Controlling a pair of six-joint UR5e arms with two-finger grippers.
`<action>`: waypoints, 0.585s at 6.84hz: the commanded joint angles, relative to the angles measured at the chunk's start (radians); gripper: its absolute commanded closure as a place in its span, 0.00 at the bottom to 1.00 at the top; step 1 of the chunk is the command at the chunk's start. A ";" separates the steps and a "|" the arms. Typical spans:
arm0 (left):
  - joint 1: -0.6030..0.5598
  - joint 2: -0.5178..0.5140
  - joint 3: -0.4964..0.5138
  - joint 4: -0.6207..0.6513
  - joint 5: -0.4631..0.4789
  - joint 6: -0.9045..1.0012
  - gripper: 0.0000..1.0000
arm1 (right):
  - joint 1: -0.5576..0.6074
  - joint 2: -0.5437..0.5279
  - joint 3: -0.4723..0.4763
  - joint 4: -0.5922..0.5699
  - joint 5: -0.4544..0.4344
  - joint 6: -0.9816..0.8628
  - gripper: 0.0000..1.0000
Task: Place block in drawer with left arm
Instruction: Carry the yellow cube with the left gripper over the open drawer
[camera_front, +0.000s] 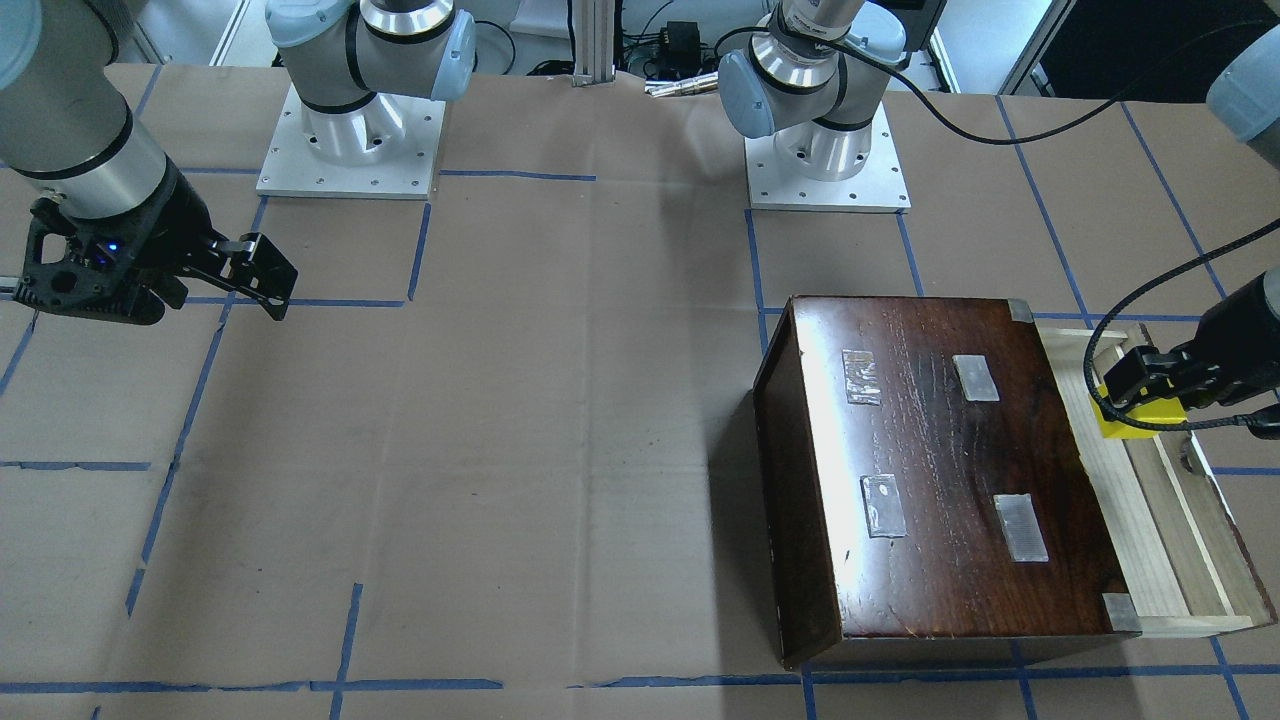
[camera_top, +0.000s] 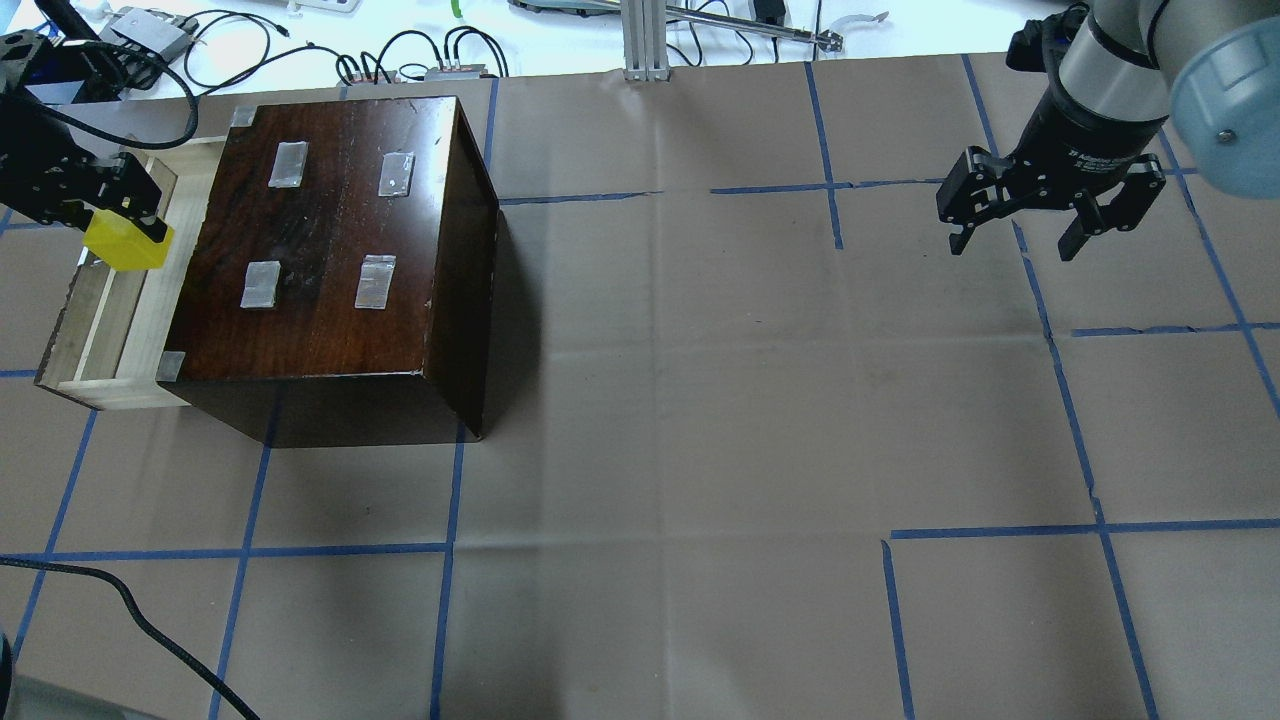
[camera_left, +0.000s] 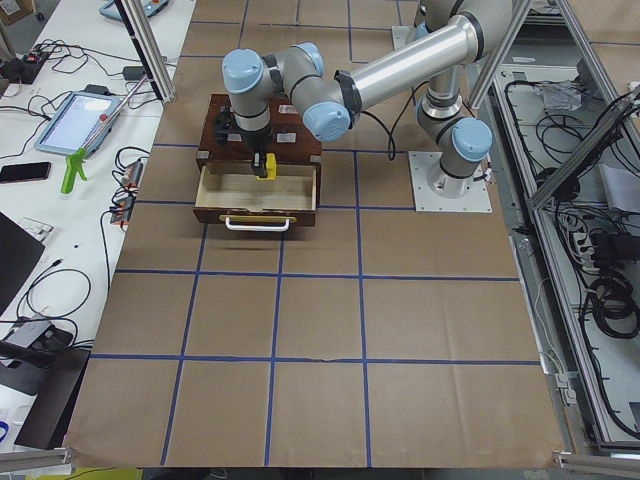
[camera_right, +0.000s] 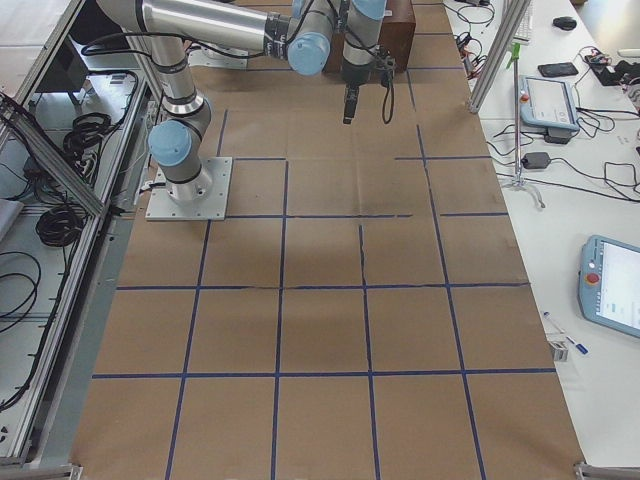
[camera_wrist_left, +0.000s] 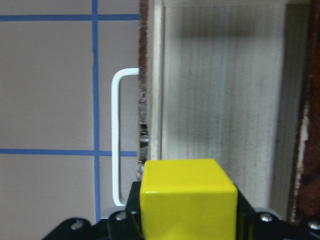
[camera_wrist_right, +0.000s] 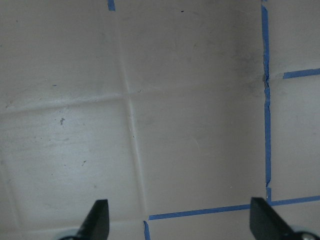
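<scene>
Since the left pincer (camera_top: 118, 205) is clamped on the yellow block (camera_top: 125, 245), with the block sticking out below its fingertips, what matters for the coming move is what lies straight beneath it. That is the pale floor of the pulled-out drawer (camera_wrist_left: 220, 100). In the left wrist view the bare boards run on ahead of the block, so the block hangs over the opening and not over the worktop (camera_top: 700, 400).

The drawer's long axis runs crosswise to the way it slides. The open gap is therefore a narrow strip, with the front wall and white handle (camera_wrist_left: 117, 140) just to one side of the pincer and the dark box (camera_top: 330, 250) close on the other. In the wrist view the block's edge seems to line up with the front wall, but the overhead view shows it between wall and box. I judge it is inside the gap, perhaps toward the handle side. It hangs some way above the floor.

A short straight descent and release looks like all that is left, with the narrow direction the one to watch.

Far off across the worktop the right pincer (camera_top: 1015, 245) hovers spread wide with nothing in it, well apart from the drawer
</scene>
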 joint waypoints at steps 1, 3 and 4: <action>0.005 -0.051 -0.002 0.003 0.003 0.002 0.84 | 0.000 -0.001 0.000 0.000 0.000 0.000 0.00; 0.005 -0.065 -0.003 0.003 0.003 0.002 0.83 | 0.000 -0.001 0.000 0.000 0.000 0.000 0.00; 0.005 -0.072 -0.002 0.006 0.002 0.000 0.82 | 0.000 -0.001 0.000 0.000 0.000 0.000 0.00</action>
